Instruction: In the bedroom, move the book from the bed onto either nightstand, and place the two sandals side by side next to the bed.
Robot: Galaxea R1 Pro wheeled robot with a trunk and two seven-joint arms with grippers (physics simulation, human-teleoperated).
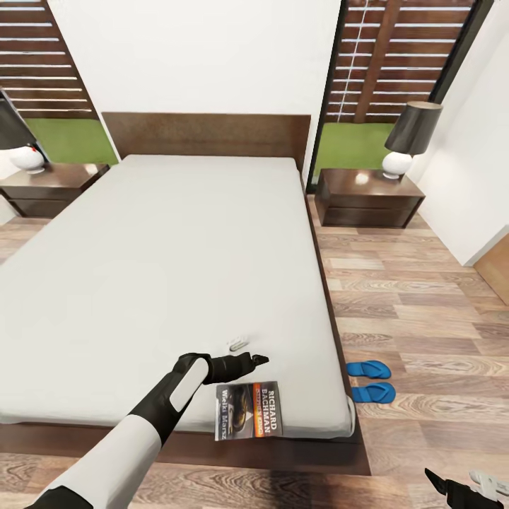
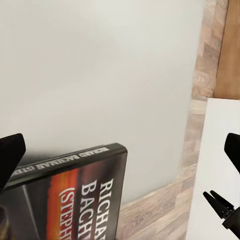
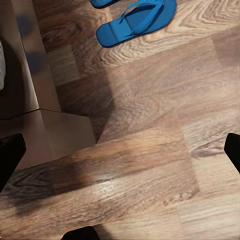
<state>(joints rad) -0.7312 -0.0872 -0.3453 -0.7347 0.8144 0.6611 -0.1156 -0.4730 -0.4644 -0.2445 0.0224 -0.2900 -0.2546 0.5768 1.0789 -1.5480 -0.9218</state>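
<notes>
Nightstands (image 1: 49,185) sit well apart from the left gripper (image 1: 249,362), which hovers open and empty just above the book (image 1: 247,411) at the bed's (image 1: 177,268) foot corner; a careless closing could nudge it overboard. Sandals (image 1: 369,379) already lie paired bedside, near the open, empty right gripper (image 1: 463,488).

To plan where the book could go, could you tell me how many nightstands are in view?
2: one nightstand stands left of the bed by the headboard, the other nightstand right of it. Each bears a lamp.

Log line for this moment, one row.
left hand: open, above book | book: on bed corner | sandals: paired on floor beside bed
</notes>
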